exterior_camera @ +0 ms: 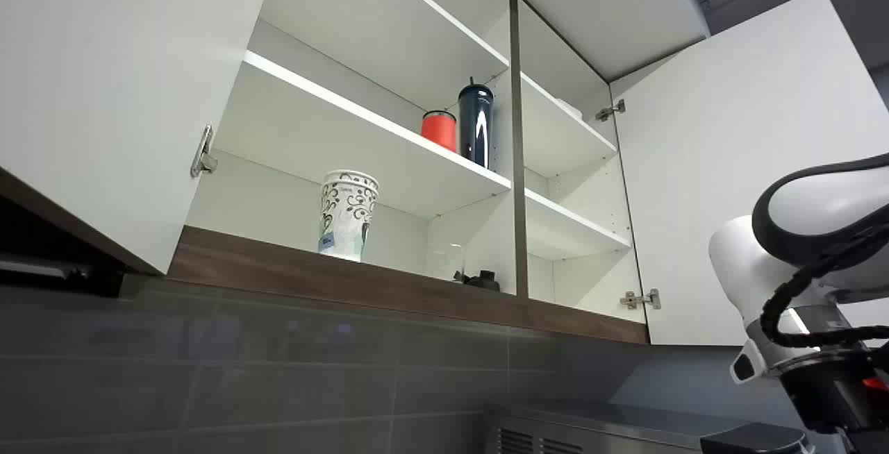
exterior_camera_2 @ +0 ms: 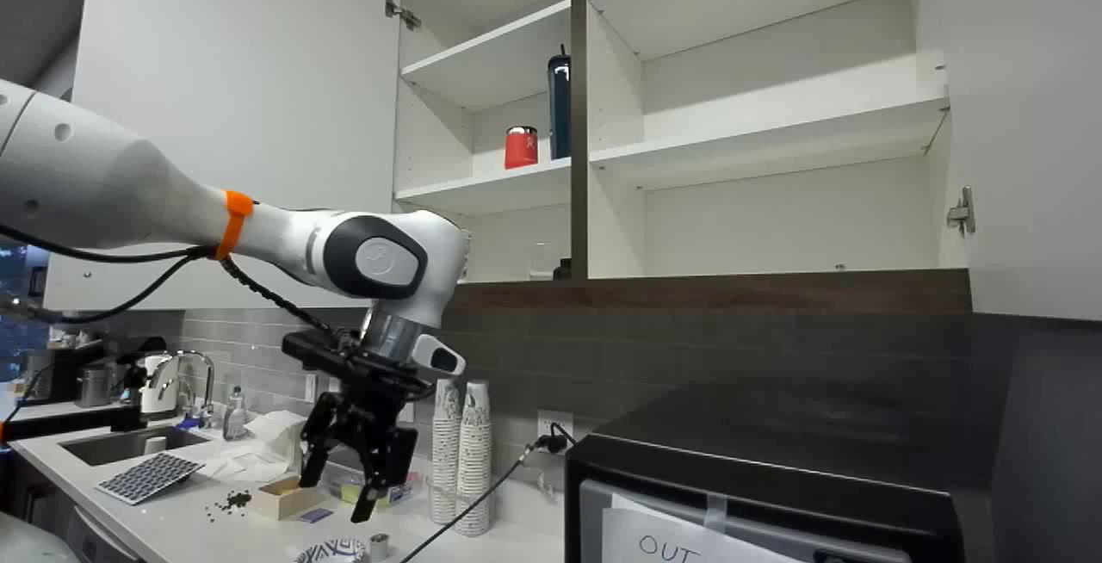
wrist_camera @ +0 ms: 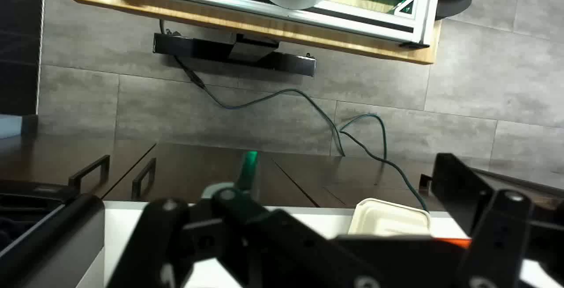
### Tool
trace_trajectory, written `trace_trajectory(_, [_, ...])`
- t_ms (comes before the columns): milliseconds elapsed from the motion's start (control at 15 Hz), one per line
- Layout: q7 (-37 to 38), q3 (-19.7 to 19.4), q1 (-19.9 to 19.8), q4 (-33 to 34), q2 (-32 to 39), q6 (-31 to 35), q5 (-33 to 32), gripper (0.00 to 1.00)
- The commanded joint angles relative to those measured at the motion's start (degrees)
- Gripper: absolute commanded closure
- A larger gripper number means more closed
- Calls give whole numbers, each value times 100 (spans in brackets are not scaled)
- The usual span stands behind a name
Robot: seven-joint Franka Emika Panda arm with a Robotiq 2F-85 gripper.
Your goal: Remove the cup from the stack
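Note:
The stack [exterior_camera: 346, 221] stands upright on the cabinet's bottom shelf in an exterior view. It is white with a dark swirl pattern, and a second rim near the top shows one cup [exterior_camera: 352, 178] nested in another. In an exterior view only a sliver of the stack [exterior_camera_2: 466, 255] shows behind my arm's wrist. My gripper [exterior_camera_2: 337, 494] hangs fingers down above the counter, below the cabinet and well apart from the stack. Its fingers are spread with nothing between them, as the wrist view also shows for the gripper [wrist_camera: 347, 167]. The stack is out of the wrist view.
A red cup [exterior_camera: 439, 130] and a dark bottle [exterior_camera: 476, 124] stand on the shelf above. A clear glass [exterior_camera: 445, 262] and a black object [exterior_camera: 483, 280] sit right of the stack. Cabinet doors [exterior_camera: 736, 162] stand open. Tall cup columns [exterior_camera_2: 474, 460] and a black appliance [exterior_camera_2: 758, 460] are below.

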Motion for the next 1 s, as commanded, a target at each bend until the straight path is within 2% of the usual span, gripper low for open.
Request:
trace_trajectory(0, [-28,40,-52,7,11,-7,22,0])
trace_trajectory(333, [27,49,-21,75,117,-40,130,0])
trace_trajectory(467, [262,165,73,282,412,98,524,0])
trace_trajectory(733, [471,695,460,804,740,440,1535,0])
trace_trajectory(933, [509,1067,717,1118,856,1221,2299,0])
